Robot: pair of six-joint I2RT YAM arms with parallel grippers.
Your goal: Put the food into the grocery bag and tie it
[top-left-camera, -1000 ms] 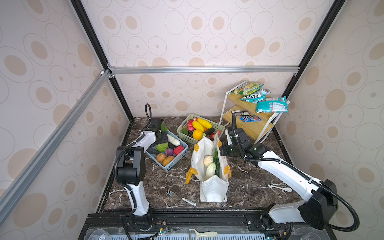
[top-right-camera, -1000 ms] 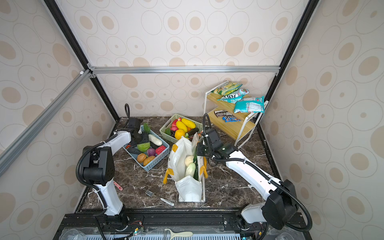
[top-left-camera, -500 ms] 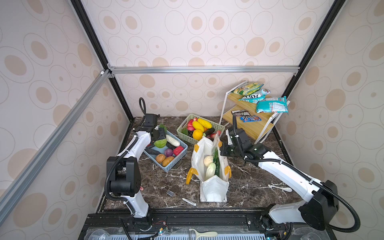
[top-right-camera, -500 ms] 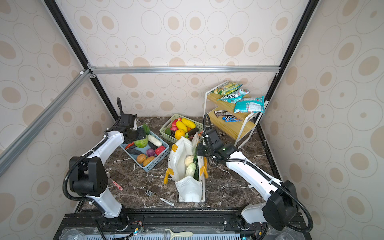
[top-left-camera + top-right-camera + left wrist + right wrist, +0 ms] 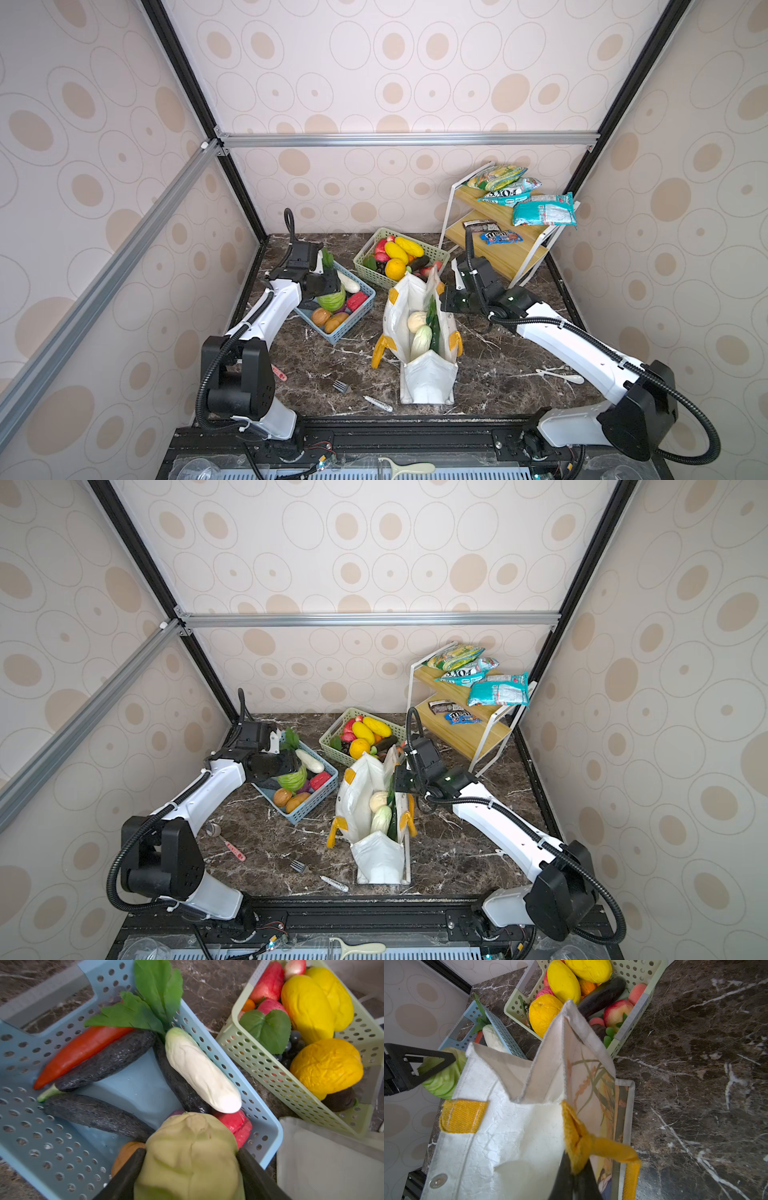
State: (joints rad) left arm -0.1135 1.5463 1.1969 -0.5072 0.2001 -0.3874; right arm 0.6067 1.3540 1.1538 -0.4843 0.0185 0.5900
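The left gripper (image 5: 190, 1153) clamps a pale green, wrinkled cabbage (image 5: 193, 1174) over the blue basket (image 5: 31, 1126). The right gripper (image 5: 577, 1167) pinches the yellow handle (image 5: 612, 1151) of the white bag (image 5: 512, 1126), open on the table (image 5: 498, 374)

Both top views look steeply down from above the front edge of the bench (image 5: 490, 374) (nearly equal framing); wrist cameras sit close, sharing blue basket (image 5: 41, 1147), green basket (image 5: 639, 970), grocery bag (image 5: 508, 1147)
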